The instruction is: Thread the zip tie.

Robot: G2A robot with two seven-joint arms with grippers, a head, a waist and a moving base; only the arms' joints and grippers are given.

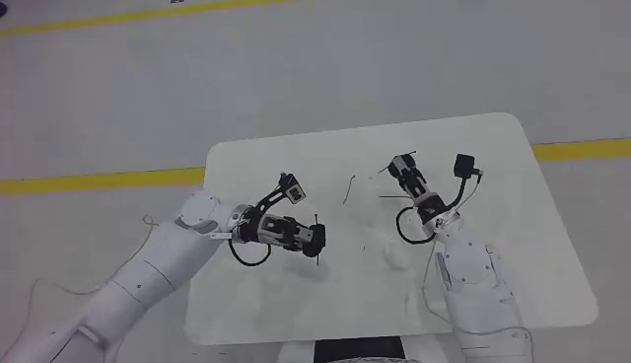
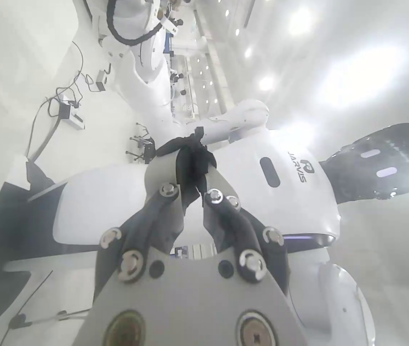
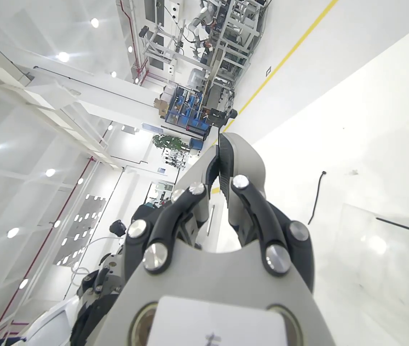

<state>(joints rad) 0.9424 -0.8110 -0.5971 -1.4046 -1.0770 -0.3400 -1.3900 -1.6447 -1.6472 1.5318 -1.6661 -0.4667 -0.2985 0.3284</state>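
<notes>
My left gripper (image 1: 315, 237) is over the white table's (image 1: 513, 166) front left part, shut on a thin black zip tie (image 1: 316, 222) that stands up through its tips. In the left wrist view the fingertips (image 2: 190, 156) are pressed together. My right gripper (image 1: 397, 165) is farther back and to the right, shut on another black zip tie (image 1: 406, 156) that sticks out both sides. Its end pokes past the closed tips (image 3: 220, 133). A third, loose zip tie (image 1: 348, 189) (image 3: 316, 196) lies curved on the table between the two grippers.
A short black strand (image 1: 394, 197) (image 3: 402, 226) lies on the table near the right arm. Black cables loop off both wrists. Thin black ties (image 2: 35, 289) rest on the table surface in the right wrist view. Yellow floor lines run behind the table.
</notes>
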